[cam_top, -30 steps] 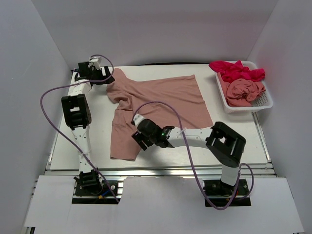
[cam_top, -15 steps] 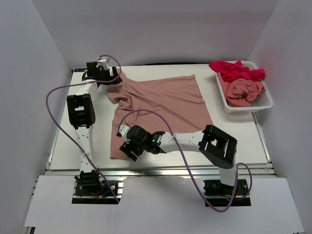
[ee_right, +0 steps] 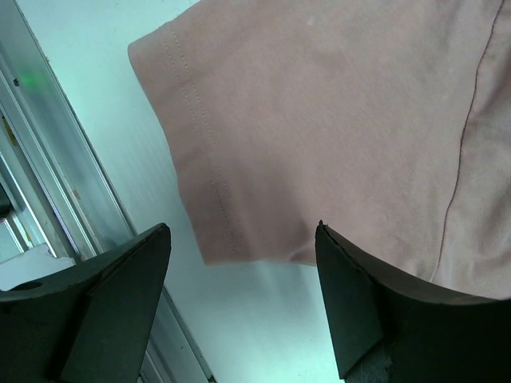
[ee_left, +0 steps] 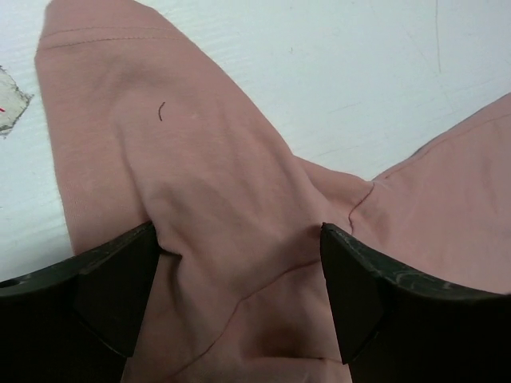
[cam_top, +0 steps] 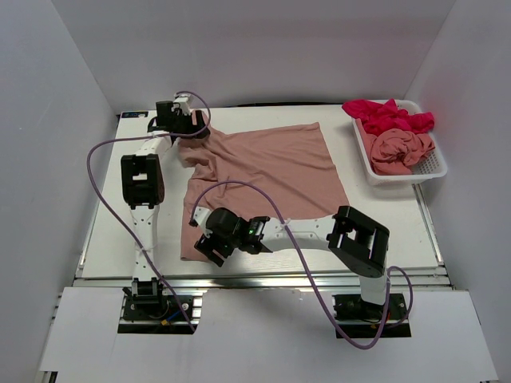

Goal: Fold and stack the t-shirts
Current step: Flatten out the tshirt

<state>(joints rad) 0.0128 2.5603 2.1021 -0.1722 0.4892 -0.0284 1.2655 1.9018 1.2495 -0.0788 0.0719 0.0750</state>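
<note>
On table point(cam_top: 112, 231), one pink t-shirt point(cam_top: 271, 167)

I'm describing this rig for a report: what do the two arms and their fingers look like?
Both the left arm and the right arm are slim white links joined by boxy black joint housings. A loose purple cable loops alongside each arm. A small green light glows near the right arm's wrist. The fingers are matte black, broad and wedge-shaped.

White table point(cam_top: 407, 231), salmon-pink t-shirt point(cam_top: 271, 163) spread across its middle, white mesh basket point(cam_top: 406, 177) at far right corner
</note>
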